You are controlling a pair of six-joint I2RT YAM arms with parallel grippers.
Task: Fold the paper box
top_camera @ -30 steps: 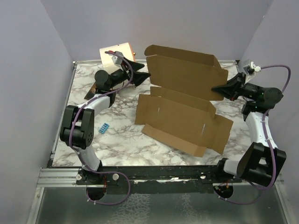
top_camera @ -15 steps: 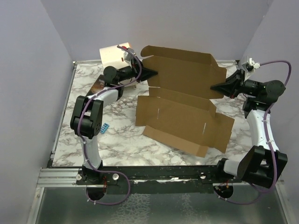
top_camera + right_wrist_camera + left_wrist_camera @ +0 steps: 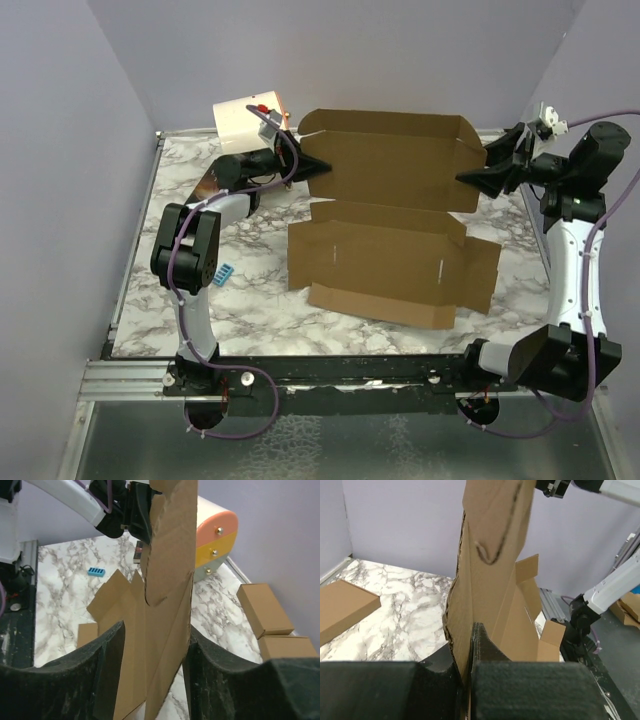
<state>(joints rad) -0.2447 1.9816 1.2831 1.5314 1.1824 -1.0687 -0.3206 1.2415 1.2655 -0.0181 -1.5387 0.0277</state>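
My left gripper (image 3: 322, 166) is clamped on the left edge of the raised rear panel of the paper box (image 3: 385, 262). My right gripper (image 3: 466, 178) straddles the panel's right edge; it is opening, not squeezing. The box lies mid-counter, toward the near edge.

Above my left hand (image 3: 467, 645), the paper box (image 3: 490, 555) runs off the top edge. Past my right hand (image 3: 152, 640), it hides part of the drum (image 3: 216, 535). That hand's grip is opening.
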